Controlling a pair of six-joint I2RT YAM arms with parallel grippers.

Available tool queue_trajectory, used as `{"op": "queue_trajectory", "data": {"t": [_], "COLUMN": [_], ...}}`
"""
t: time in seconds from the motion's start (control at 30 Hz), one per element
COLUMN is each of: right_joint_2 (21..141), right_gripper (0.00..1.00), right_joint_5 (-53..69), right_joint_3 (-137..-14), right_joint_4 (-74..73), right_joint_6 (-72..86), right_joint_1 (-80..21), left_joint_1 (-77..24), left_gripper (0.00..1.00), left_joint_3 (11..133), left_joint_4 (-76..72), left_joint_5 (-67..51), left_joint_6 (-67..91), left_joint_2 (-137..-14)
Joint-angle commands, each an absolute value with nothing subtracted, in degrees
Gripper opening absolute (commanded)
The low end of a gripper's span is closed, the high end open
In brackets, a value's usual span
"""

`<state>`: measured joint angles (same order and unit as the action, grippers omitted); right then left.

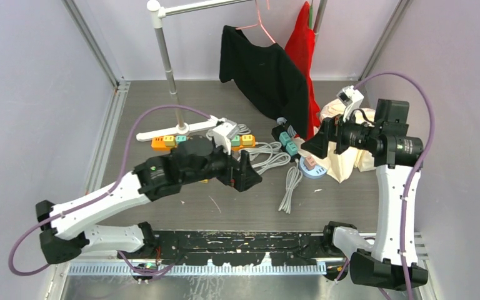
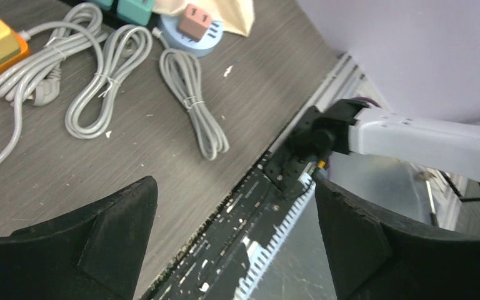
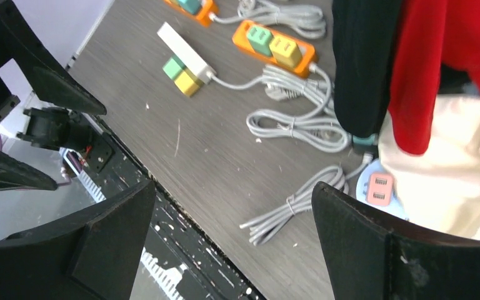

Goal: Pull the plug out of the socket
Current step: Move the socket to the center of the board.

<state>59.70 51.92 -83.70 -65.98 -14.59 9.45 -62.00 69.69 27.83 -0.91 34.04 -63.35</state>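
Several sockets with plugs lie on the table. A pink plug [image 1: 310, 161] sits in a round light-blue socket [image 1: 315, 172]; it also shows in the left wrist view [image 2: 195, 22] and the right wrist view [image 3: 380, 187]. An orange power strip [image 3: 297, 59] holds a teal plug [image 3: 259, 39] and a yellow plug [image 3: 284, 50]. A white strip [image 3: 184, 53] has green and yellow plugs beside it. My left gripper [image 1: 245, 172] is open and empty above the table's middle. My right gripper [image 1: 315, 145] is open and empty, above and just beyond the round socket.
Coiled grey cables [image 1: 290, 187] lie between the sockets. A clothes rack pole [image 1: 169, 69] stands at the back with a black garment [image 1: 265, 72] and a red one [image 1: 301, 44]. A cream cloth [image 1: 350, 164] lies next to the round socket. A black rail [image 1: 237, 240] runs along the near edge.
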Motion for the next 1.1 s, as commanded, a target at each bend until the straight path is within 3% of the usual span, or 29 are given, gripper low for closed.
{"op": "queue_trajectory", "data": {"t": [0.0, 0.27, 0.43, 0.9, 1.07], "right_joint_2": [58.0, 56.9, 57.0, 57.9, 58.4], "right_gripper": [1.00, 1.00, 1.00, 0.99, 0.91], "right_joint_5": [49.4, 47.6, 44.3, 37.4, 37.6], "right_joint_3": [-74.9, -60.7, -57.8, -56.6, -56.5], "right_joint_4": [-56.4, -44.4, -42.2, -42.1, -42.1], "right_joint_6": [-11.6, -7.7, -7.5, -8.0, -8.3], "right_joint_1": [10.6, 13.2, 14.5, 14.5, 14.5], "left_joint_1": [-62.3, -63.8, -68.4, -71.3, -71.8], "left_gripper": [0.92, 0.72, 0.72, 0.63, 0.59], "left_joint_3": [62.2, 69.8, 79.2, 90.3, 91.4], "left_joint_4": [12.5, 15.4, 22.2, 24.0, 23.6], "left_joint_5": [4.5, 5.2, 13.1, 15.8, 18.6], "left_joint_6": [39.0, 46.7, 44.6, 40.7, 40.5], "left_joint_2": [-67.5, -88.8, -100.5, -116.0, -118.4]}}
